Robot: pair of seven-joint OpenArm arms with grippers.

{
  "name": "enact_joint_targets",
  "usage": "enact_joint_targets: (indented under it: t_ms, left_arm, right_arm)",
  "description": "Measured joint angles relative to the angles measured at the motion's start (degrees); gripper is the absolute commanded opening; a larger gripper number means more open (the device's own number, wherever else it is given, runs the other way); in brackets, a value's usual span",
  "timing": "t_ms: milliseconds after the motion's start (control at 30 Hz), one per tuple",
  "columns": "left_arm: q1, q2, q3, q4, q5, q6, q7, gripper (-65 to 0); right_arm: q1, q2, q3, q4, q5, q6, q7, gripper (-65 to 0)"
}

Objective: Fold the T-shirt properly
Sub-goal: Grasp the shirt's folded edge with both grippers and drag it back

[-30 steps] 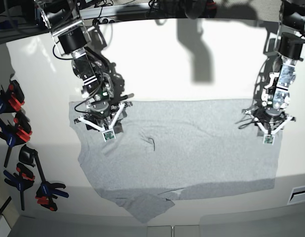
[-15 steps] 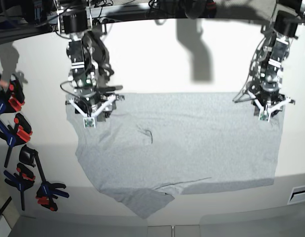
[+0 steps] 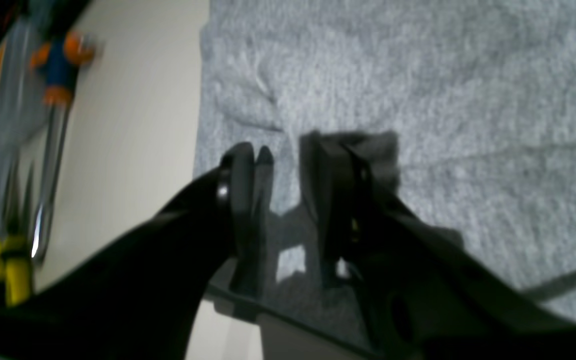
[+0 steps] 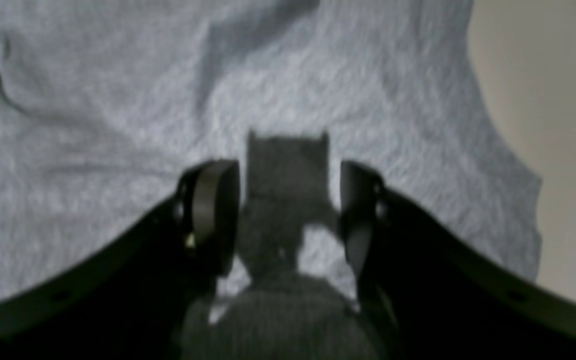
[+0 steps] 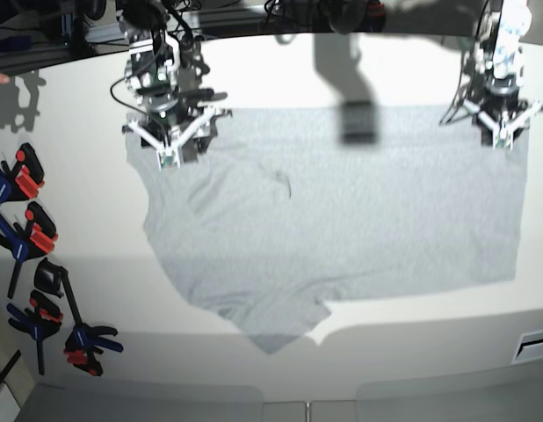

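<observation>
While the T-shirt (image 5: 342, 211) lies spread across the pale table (image 5: 69, 123), its near edge ends in a sleeve flap pointing toward the near side, and clamps (image 5: 43, 290) sit off to the left, well apart from the cloth. Judging by the layout, the step in hand is drawing the far edge flat before a fold; doing it well means both arms moving evenly, so the fabric stays taut and free of new creases, such as the small wrinkle left of centre. At the far edge, the right gripper (image 5: 169, 145) stands over the far right corner, its fingers (image 4: 213, 210) apart with grey cloth under them. The left gripper (image 5: 503, 127) is over the far left corner, fingers (image 3: 248, 190) parted with fabric below; whether either pinches cloth I cannot tell
</observation>
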Motion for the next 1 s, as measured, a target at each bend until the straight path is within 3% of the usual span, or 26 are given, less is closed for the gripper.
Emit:
enact_joint_targets:
  t_ms: [133,367,600,733,1000]
  left_arm:
    - [6.3,0.0,-2.4,4.9,-0.3,0.0,2.6,-44.7]
    - [13.2,0.0,-2.6,11.5,-0.4,0.0,5.5,-44.7]
    - [19.4,0.0,-2.3,18.1,2.3,-0.6,8.9,-44.7]
    - [19.8,0.2,-2.3,18.8,2.7,-1.0,8.1,-44.7]
    - [17.9,0.2,-2.2,18.8,3.8,-1.1,7.2,-44.7]
  right_arm:
    - [-4.8,0.0,0.0,5.0,-0.3,0.1,-2.3,-34.0]
    - [-11.3,0.0,-0.3,10.1,-10.7,-2.7,-3.9,-34.0]
    - [-13.0,0.2,-0.3,10.4,-14.2,-4.7,-4.0,-34.0]
    - [-14.1,0.3,-0.3,10.6,-17.7,-7.9,-4.8,-34.0]
    - [-14.6,0.5,-0.3,10.6,-18.0,-8.6,-5.3,-34.0]
